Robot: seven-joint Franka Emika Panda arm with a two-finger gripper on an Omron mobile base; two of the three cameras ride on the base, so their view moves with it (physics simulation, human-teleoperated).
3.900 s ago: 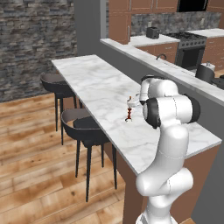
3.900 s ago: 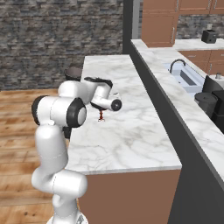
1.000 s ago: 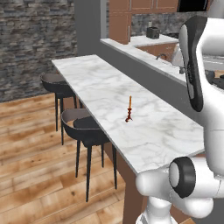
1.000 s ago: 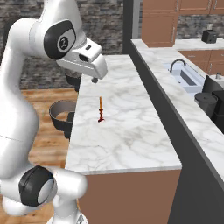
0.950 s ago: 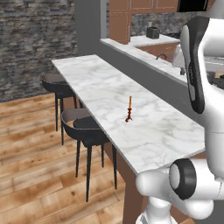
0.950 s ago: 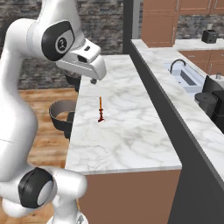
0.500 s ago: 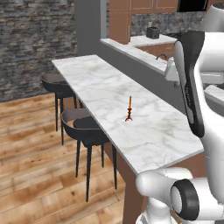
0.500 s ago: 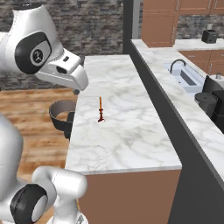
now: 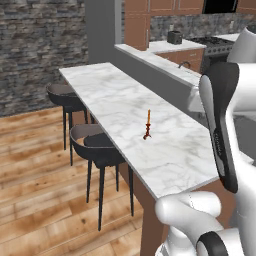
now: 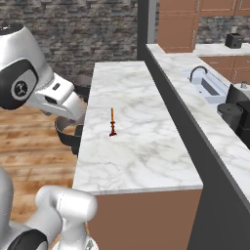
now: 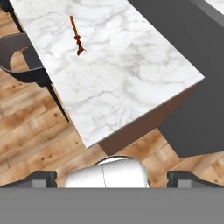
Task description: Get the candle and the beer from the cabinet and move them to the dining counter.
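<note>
The candle [image 9: 147, 125], a thin orange taper on a small dark red holder, stands upright and alone near the middle of the dining counter [image 9: 112, 95]. It shows again in the right base view as the candle [image 10: 113, 122] on the white marble dining counter [image 10: 141, 151]. From high above, the hand view looks down on the candle [image 11: 76, 37] and the near end of the dining counter [image 11: 131, 70]. My gripper [image 11: 112, 178] is open, its dark fingertips [image 11: 41, 177] far apart with nothing between them, well clear of the candle. The beer is out of view.
Black stools [image 9: 97, 145] stand along the counter's outer side over wooden floor. A grey raised wall [image 10: 171, 97] backs the counter. Behind it lie a sink [image 10: 207, 85] and a dark pot [image 10: 229, 114]. Brown wall cabinets [image 9: 165, 5] line the far kitchen.
My arm has swung back and away from above the counter, toward the stool side in the right base view. The candle has stayed put, and the gripper has stayed open.
</note>
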